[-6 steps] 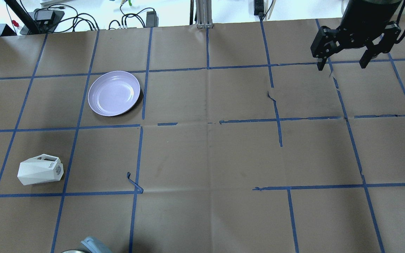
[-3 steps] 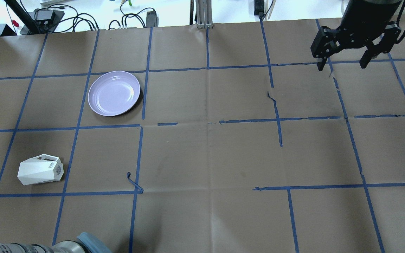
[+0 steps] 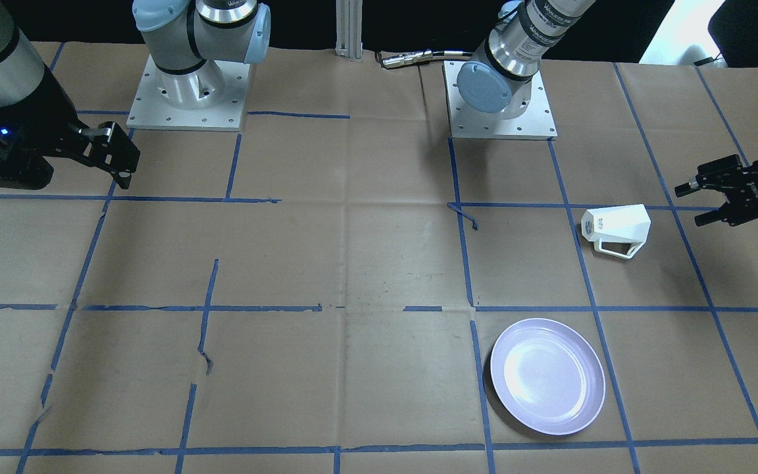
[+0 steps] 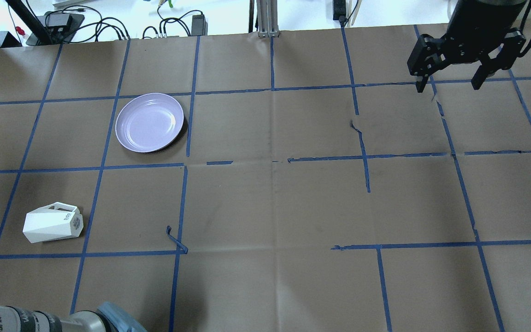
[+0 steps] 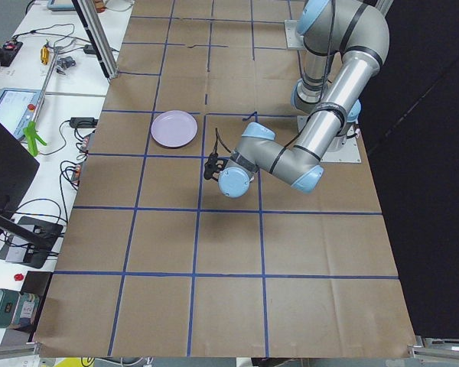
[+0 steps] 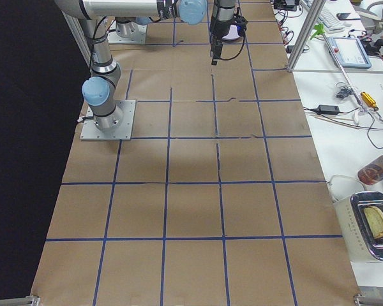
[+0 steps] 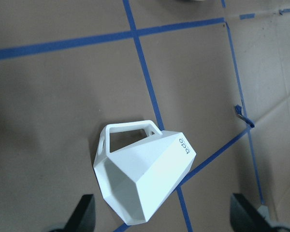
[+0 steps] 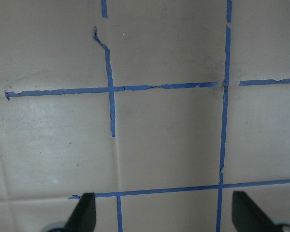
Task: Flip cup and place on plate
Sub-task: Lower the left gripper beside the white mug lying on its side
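Seen from the left wrist, the small white pointy cup (image 7: 145,181) lies on its side at 12 o'clock from the left gripper (image 3: 688,205), long way pointing 7 to 1. That gripper's fingers are wide apart. The right gripper (image 4: 448,87), wide too, is far away.

One cup (image 4: 52,225), one plate (image 4: 149,122), and two end effectors: left end effector (image 3: 689,206) and right end effector (image 4: 448,86).

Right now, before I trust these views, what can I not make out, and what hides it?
- Inside of the cup: it lies on its side; no view but the left wrist's looks into its mouth.
- The cup, exterior left view: the left arm seems to cover it.
- The left gripper, overhead view: cut by the left edge; only a tip shows.
- The cup and the plate, exterior right view: only part of the plate shows; the right arm seems to cover the rest.
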